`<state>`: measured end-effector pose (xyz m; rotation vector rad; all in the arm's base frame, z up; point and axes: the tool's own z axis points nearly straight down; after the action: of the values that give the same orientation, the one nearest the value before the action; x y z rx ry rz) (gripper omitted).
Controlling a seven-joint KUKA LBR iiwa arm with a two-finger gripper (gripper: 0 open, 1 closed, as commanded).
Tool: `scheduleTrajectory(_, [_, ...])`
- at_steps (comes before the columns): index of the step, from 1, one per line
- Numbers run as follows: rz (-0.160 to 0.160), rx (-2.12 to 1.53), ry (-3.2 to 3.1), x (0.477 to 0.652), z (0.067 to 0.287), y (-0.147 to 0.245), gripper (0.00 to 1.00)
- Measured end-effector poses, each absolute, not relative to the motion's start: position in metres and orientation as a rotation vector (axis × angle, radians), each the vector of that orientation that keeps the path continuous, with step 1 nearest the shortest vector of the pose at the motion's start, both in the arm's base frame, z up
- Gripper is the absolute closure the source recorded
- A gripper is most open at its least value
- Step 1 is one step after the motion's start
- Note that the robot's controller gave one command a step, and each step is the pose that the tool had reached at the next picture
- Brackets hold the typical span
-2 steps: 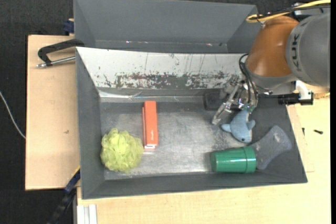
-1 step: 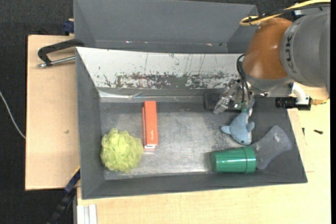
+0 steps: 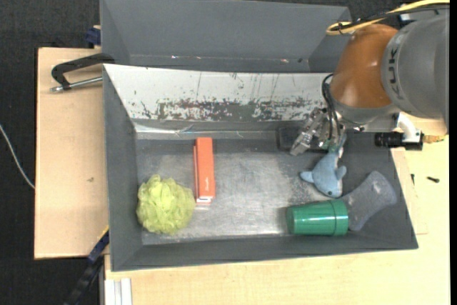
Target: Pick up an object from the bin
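Observation:
My gripper [image 3: 315,143] hangs at the right of the bin, close to the back wall, with its fingers spread apart and nothing clearly between them. Just below it lies a small blue soft toy shaped like a fish [image 3: 327,178], whose tail points up and reaches one fingertip [image 3: 333,142]. I cannot tell whether the tail touches that finger. A green cylinder [image 3: 318,218] lies on its side in front of the toy. A grey flat piece [image 3: 373,197] rests against the cylinder's right end.
An orange oblong block [image 3: 204,167] lies in the middle left, and a yellow-green fluffy ball [image 3: 166,205] sits in the front left corner. A dark small block [image 3: 285,136] stands against the back wall, left of the gripper. The arm reaches in from the right.

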<state>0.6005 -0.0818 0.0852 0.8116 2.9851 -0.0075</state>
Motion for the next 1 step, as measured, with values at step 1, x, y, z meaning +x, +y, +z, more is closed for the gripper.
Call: scheduleTrajectory(1, [-0.007, 0.814, 2.994, 0.5992, 0.0897, -0.0815, 1.0])
